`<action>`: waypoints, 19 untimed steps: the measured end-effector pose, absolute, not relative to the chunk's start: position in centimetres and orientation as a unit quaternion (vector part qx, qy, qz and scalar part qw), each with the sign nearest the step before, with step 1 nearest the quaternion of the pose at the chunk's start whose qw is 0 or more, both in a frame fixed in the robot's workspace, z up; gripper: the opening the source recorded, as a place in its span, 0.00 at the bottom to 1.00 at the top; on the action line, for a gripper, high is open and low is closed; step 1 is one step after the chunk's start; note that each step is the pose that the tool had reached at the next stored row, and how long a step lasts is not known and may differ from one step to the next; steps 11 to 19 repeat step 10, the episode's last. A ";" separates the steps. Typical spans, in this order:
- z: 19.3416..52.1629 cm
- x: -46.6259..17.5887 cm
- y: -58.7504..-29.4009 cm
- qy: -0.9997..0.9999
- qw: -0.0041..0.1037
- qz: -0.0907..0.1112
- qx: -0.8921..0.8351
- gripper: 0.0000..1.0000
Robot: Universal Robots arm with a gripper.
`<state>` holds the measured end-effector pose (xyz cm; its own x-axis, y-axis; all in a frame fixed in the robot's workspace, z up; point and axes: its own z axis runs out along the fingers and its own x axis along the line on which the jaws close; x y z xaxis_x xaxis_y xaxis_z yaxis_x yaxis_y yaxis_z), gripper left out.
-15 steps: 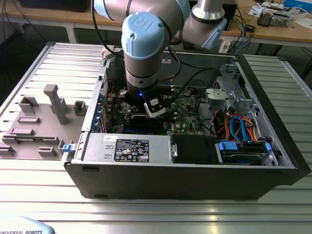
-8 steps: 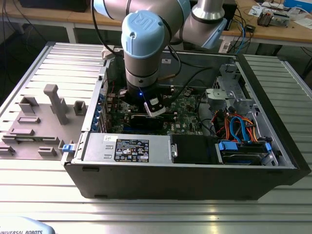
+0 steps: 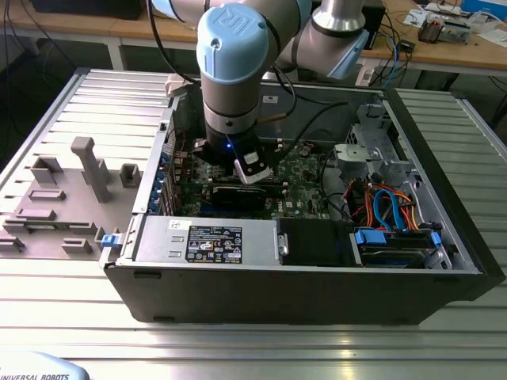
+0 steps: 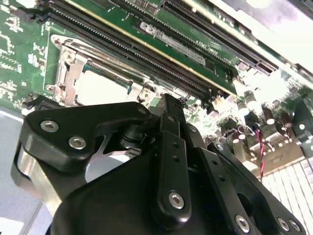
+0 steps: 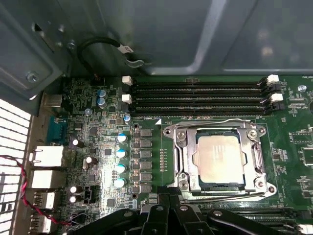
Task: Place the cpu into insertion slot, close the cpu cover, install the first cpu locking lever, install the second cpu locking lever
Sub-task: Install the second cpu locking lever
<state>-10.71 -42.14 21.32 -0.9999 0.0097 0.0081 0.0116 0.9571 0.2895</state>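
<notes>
Judging from the first wrist view, the cpu already sits in the insertion slot, its dull silver top showing through the square window of the cpu cover, which lies flat over it. Thin wire locking levers run along the frame edges and look pressed down, though whether each is hooked under its catch cannot be told. So the seating and the cover appear done, and the levers are at or near their end.

In the second wrist view the gripper hangs just beside the socket corner, its black fingers drawn close together with nothing between them.

Room is tight. Long black memory slots lie just beside one edge of the socket, a row of capacitors stands near another, and the grey case wall rises beyond the memory slots. In the exterior view the arm reaches down into the open computer case, with bundled cables towards the exterior view's right.
</notes>
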 end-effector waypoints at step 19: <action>21.8 -10.7 -42.1 -0.989 0.004 -0.146 -0.005 0.11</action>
